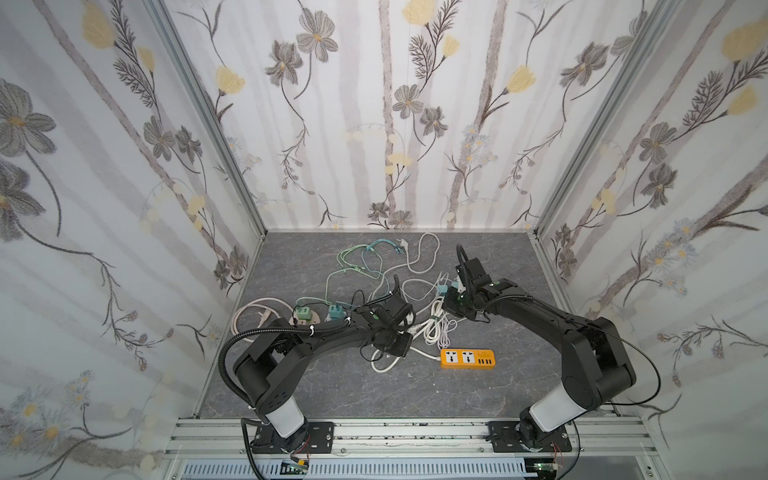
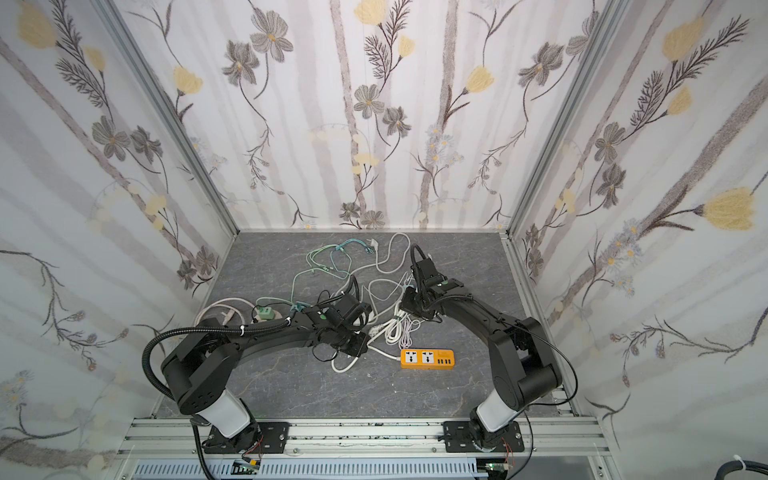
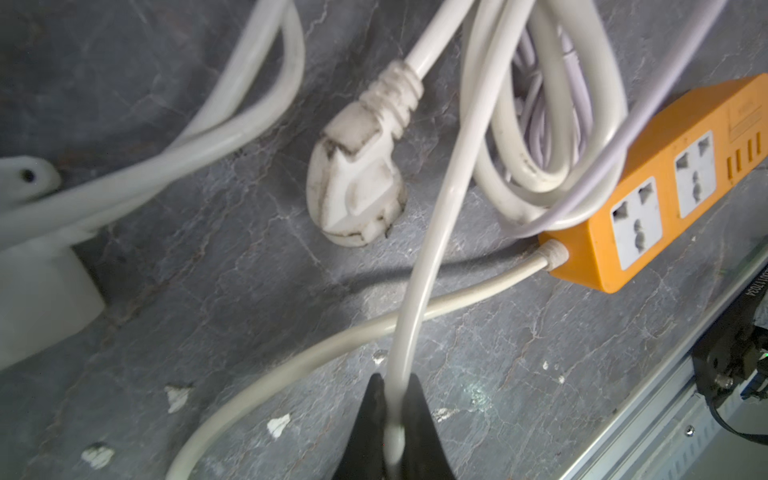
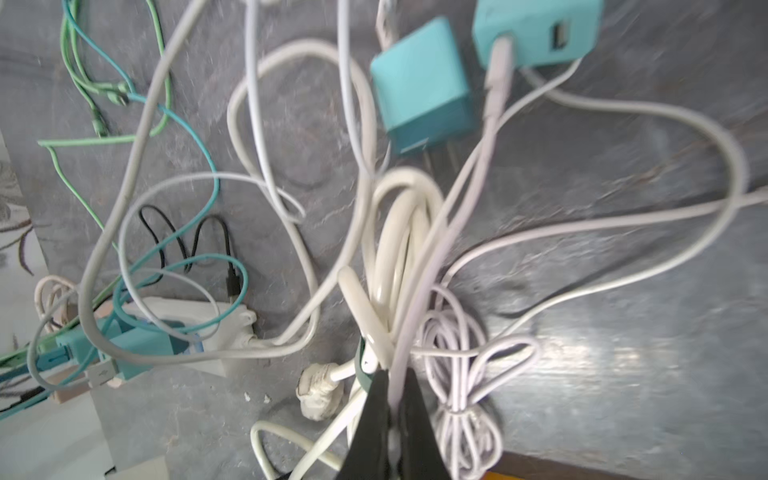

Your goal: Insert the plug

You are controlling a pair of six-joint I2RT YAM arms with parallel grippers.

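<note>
The white angled plug (image 3: 357, 183) lies flat on the grey floor, also seen in the right wrist view as the plug (image 4: 318, 392). An orange power strip (image 1: 467, 358) (image 2: 427, 358) (image 3: 665, 195) lies to its right with two empty sockets facing up. My left gripper (image 3: 394, 380) is shut on a thick white cable (image 3: 432, 249) that rises from its fingers past the plug. My right gripper (image 4: 390, 374) is shut on a thin pale cable (image 4: 440, 232) that runs up toward a teal charger (image 4: 536, 29). Both grippers hang over the cable tangle, apart from the plug.
A coiled white cord (image 3: 552, 124) and a bundled thin cord (image 4: 461, 374) lie between the arms. A second teal charger (image 4: 419, 83) lies near them. A white strip (image 4: 216, 328) holding chargers sits on the left, and green and teal wires (image 1: 357, 257) trail toward the back wall.
</note>
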